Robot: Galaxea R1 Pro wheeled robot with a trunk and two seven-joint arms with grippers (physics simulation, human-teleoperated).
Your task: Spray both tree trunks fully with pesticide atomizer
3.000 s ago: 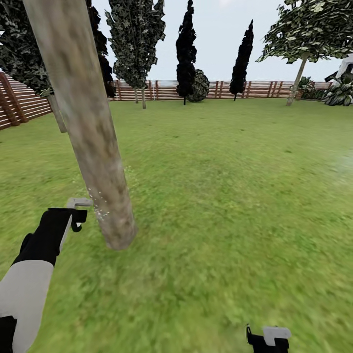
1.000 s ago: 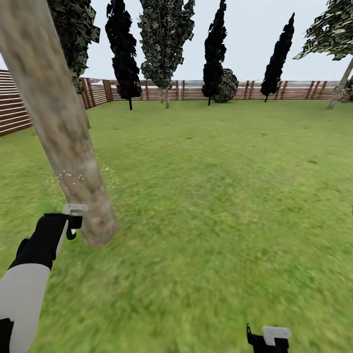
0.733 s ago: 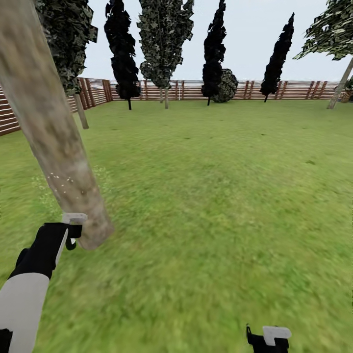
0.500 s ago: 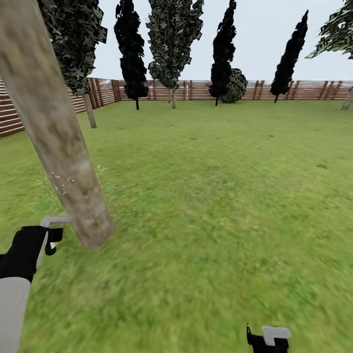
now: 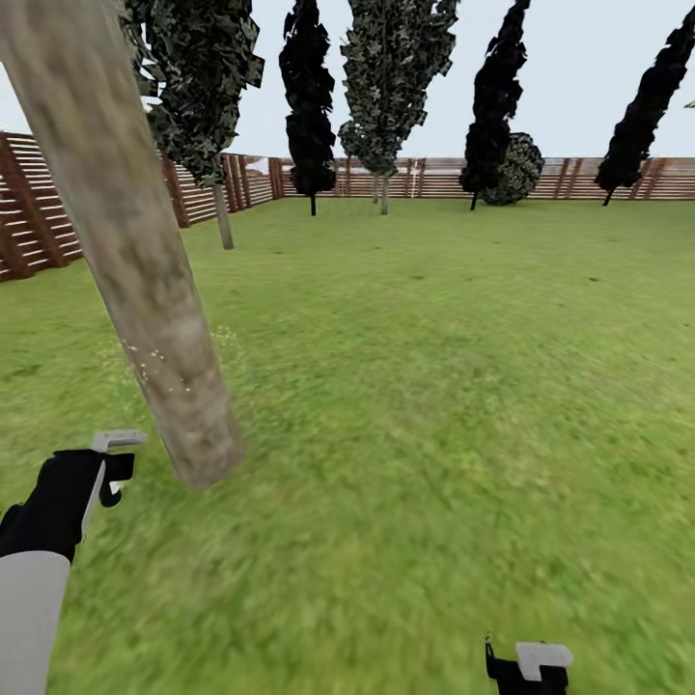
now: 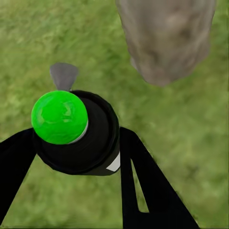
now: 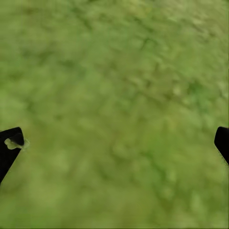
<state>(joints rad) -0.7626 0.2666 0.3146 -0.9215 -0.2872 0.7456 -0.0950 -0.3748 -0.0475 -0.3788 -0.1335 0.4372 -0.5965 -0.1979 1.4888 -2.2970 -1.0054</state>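
Note:
A thick mottled grey-tan tree trunk point(image 5: 145, 280) slants across the left of the head view and meets the lawn at its base point(image 5: 208, 463); small white specks dot its bark. My left gripper point(image 5: 101, 475) hangs just left of that base, shut on the pesticide atomizer, whose grey nozzle point(image 5: 119, 439) points toward the trunk. In the left wrist view the atomizer point(image 6: 76, 138) is a black bottle with a bright green cap, held between the gripper's black fingers point(image 6: 143, 176), with the trunk's foot point(image 6: 167, 38) close ahead. My right gripper point(image 7: 114, 148) is open over bare grass.
A brown slat fence point(image 5: 39, 208) runs along the left and the far side of the lawn. Dark conifers point(image 5: 309, 97) and a leafy pale-trunked tree point(image 5: 223, 217) stand near it. My right gripper point(image 5: 529, 668) sits at the bottom edge of the head view.
The whole head view has swung, sliding the far trees and fence rightward. The left gripper with the atomizer sits lower and further left in the picture, still beside the trunk's base.

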